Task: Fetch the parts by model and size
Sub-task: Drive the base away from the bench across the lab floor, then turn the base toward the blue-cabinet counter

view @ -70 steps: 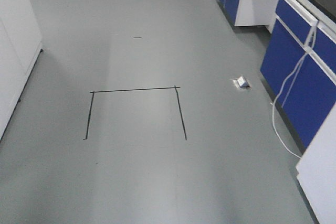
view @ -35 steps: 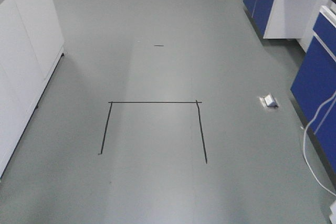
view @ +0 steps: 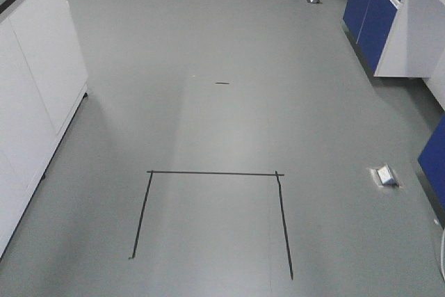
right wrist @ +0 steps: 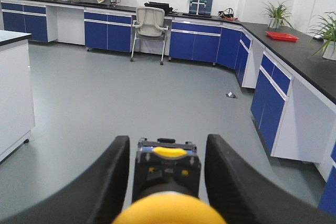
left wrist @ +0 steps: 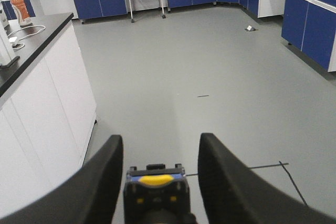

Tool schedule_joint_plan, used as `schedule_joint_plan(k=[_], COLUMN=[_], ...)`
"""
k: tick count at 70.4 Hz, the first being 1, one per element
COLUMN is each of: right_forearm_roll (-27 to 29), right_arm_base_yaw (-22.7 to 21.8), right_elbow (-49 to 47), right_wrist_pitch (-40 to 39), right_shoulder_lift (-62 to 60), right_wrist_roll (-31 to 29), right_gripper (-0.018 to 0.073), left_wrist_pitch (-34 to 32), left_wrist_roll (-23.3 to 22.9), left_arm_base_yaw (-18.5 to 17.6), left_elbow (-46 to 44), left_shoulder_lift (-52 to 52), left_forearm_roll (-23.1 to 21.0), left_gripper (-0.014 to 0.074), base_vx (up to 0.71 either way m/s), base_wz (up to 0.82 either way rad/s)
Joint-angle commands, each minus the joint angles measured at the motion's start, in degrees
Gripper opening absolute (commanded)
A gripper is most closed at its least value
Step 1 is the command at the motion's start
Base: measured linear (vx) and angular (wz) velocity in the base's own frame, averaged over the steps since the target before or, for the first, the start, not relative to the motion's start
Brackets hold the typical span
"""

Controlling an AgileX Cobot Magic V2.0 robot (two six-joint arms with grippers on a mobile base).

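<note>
The left end effector point(left wrist: 160, 139) pinches a switch point(left wrist: 155, 187) whose cap colour is hidden. The right end effector point(right wrist: 167, 139) pinches the yellow-capped switch point(right wrist: 167, 163). Both parts sit deep between the fingers, probably to ride securely over the open floor point(view: 222, 46) with its taped outline point(view: 212, 173).

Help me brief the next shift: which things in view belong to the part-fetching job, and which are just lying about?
Job:
- left tool, with a dark, yellow-tipped part between its fingers
- right tool, with a similar part between its fingers

Lying about:
- small floor box
- office chair
- orange bottle on the counter
- red tray
</note>
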Motion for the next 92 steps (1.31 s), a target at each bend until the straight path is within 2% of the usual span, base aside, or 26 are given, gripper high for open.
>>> schedule_joint_plan(k=[1,57,92], right_forearm_roll=[-0.29,-0.29,-0.29], right_arm_base_yaw=[-0.25,-0.25,-0.25], right_elbow=[-1.74,-1.74,-1.74], right_wrist_pitch=[-4.8,-4.61,-4.61], right_shoulder_lift=[0.43,0.43,0.43], right_wrist_roll=[0.05,0.05,0.05], right_gripper=[-0.001,-0.001,-0.001], left_wrist_pitch=[-4.66,-4.66,-4.64], left_wrist_roll=[-0.21,-0.21,-0.21], left_arm_base_yaw=[-0.47,-0.47,-0.47], left_elbow=[-1.69,-1.69,-1.69], left_shoulder_lift=[0.47,0.47,0.47], left_forearm_roll=[-0.19,-0.19,-0.19], left_gripper=[-0.0004,-0.0004,-0.0004], base_vx=[0.45,0.47,0.5], base_wz=[0.05,0.05,-0.11])
